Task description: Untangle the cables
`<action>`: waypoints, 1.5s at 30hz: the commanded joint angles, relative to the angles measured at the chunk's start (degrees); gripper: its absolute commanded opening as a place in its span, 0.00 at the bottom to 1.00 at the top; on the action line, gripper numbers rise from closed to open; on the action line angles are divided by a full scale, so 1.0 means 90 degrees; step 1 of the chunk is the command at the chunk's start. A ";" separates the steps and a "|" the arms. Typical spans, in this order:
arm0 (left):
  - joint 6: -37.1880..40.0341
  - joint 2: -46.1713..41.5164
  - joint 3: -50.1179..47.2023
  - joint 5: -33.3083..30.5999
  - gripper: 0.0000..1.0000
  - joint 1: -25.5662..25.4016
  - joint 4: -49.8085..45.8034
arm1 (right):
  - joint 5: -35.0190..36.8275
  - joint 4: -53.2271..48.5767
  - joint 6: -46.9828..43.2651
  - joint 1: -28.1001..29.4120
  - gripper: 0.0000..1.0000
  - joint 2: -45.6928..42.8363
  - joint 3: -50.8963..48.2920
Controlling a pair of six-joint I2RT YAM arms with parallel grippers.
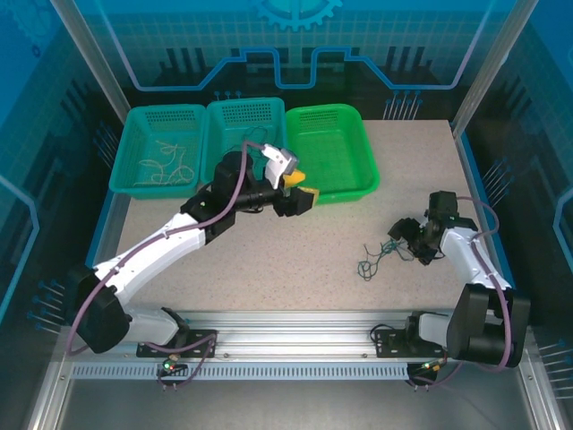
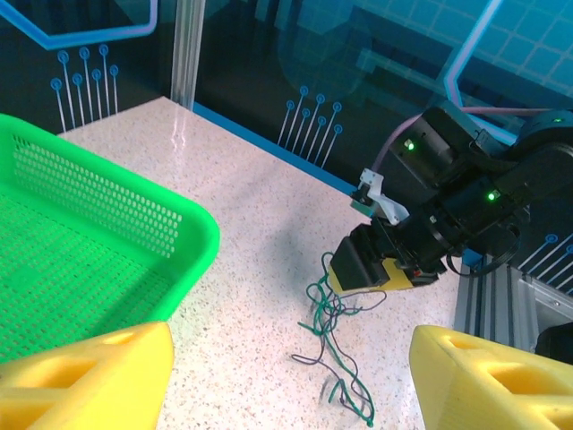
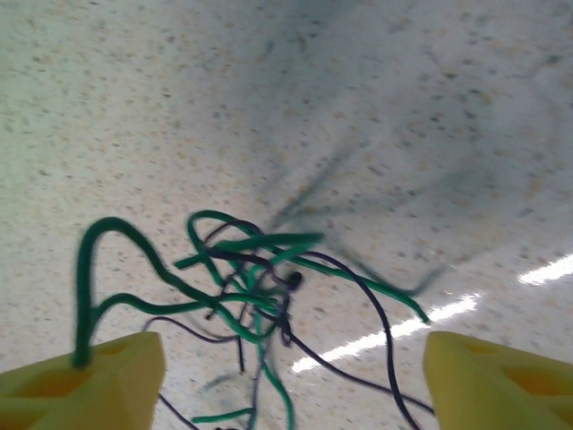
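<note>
A tangle of thin dark green and purplish cables (image 1: 374, 258) lies on the speckled table right of centre. My right gripper (image 1: 405, 235) hovers at its right end, open. In the right wrist view the cables (image 3: 255, 287) lie between the yellow fingers (image 3: 98, 385) of the right gripper (image 3: 295, 349), and one green loop rises at the left finger. My left gripper (image 1: 300, 190) is open near the green basket, away from the tangle. Its own view looks between the open left gripper (image 2: 291, 345) at the cables (image 2: 338, 345) and at the right gripper (image 2: 363, 267). Cream-white cables (image 1: 166, 166) lie in the left teal basket.
Three baskets stand along the back: a teal one (image 1: 134, 121), a second teal one (image 1: 246, 107) and a bright green one (image 1: 367, 170), the green basket (image 2: 192, 224) showing close on the left wrist view's left side. Blue enclosure walls surround the table.
</note>
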 commanded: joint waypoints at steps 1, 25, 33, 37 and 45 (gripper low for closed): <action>0.0043 0.0126 0.0265 0.0347 0.72 -0.0049 0.0080 | -0.0392 0.0525 -0.0092 0.0209 0.70 0.0242 -0.0300; -0.0540 0.0942 0.0099 0.0664 0.74 -0.0465 0.0713 | -0.2134 0.0978 -0.0389 0.0985 0.00 -0.1212 0.0263; -0.2164 0.1420 0.1132 0.0348 0.77 -0.0492 -0.0043 | -0.2947 0.1646 -0.0574 0.1147 0.00 -0.2689 -0.0122; -0.2689 0.1642 0.1385 0.0659 0.79 -0.0512 -0.0156 | -0.3048 0.2071 -0.0535 0.1235 0.00 -0.3135 -0.0218; -0.2611 0.1974 0.1506 0.1149 0.80 -0.0578 -0.0592 | -0.3220 0.2615 -0.0275 0.1352 0.00 -0.2942 -0.0040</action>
